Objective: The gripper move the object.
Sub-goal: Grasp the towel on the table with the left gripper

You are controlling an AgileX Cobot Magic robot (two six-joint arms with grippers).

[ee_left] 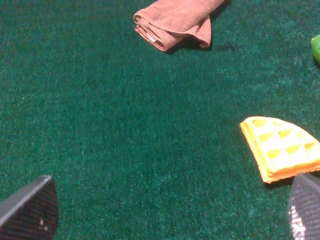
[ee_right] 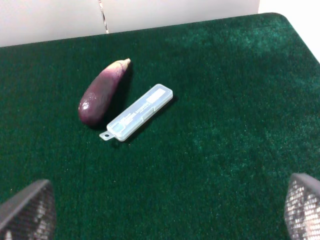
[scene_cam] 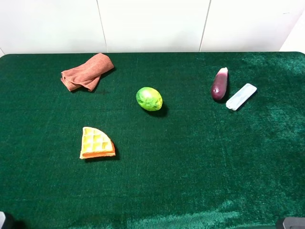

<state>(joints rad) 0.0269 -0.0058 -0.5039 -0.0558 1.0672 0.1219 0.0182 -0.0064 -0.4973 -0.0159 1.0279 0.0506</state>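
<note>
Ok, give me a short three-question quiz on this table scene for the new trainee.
1. True or false: the yellow waffle wedge lies on the left arm's side of the round green fruit.
2. What lies right beside the purple eggplant? A) clear plastic case B) waffle wedge C) green fruit
3. How many loose objects rest on the green felt table?
Key: 1 true; 2 A; 3 five.

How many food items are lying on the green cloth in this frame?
3. A waffle wedge front left, a green citrus-like fruit near the middle, and an eggplant back right, beside a clear plastic case. Nothing seems hidden.
</note>
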